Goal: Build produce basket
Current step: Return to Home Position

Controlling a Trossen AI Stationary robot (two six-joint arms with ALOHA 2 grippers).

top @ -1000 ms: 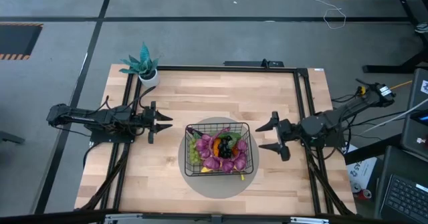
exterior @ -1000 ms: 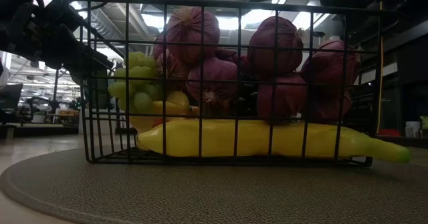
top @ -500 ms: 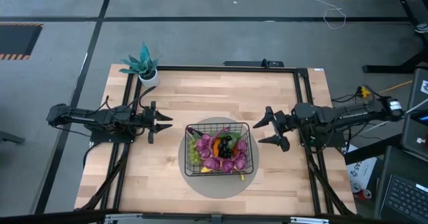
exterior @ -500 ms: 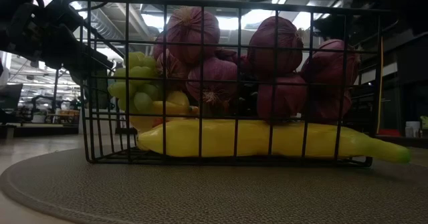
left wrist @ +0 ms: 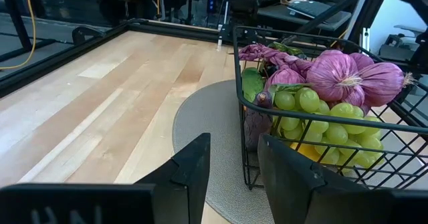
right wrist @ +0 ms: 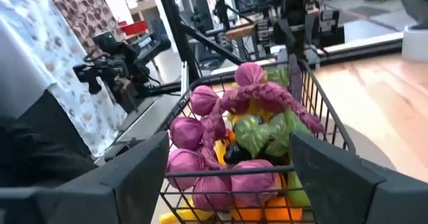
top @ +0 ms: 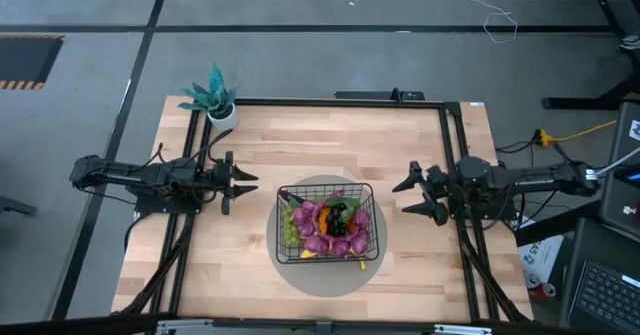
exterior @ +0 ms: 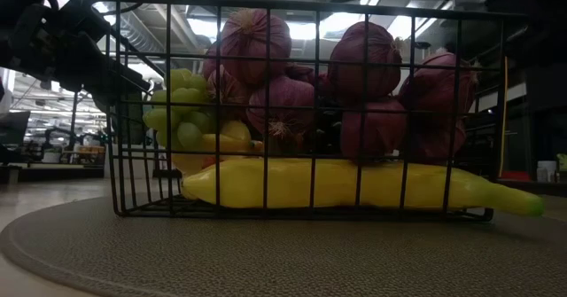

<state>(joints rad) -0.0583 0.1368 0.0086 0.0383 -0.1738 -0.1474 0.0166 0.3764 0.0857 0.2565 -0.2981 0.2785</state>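
The black wire basket stands on a round grey mat at the table's middle. It is filled with produce: purple bulbs, green grapes and a long yellow piece along its bottom. My left gripper hovers level at the basket's left, open, with nothing between its fingers. My right gripper hovers level at the basket's right and faces it. It is open wide and empty, and the basket's rim shows beyond its fingers.
A teal potted plant stands at the far left corner. Black frame rails run around the table top. Bare wood lies between each gripper and the mat, and along the far side.
My right arm has stretched out level along the table's right side. Its gripper has swung a little toward the far edge and turned to face the basket, staying open. The basket and produce have kept still.
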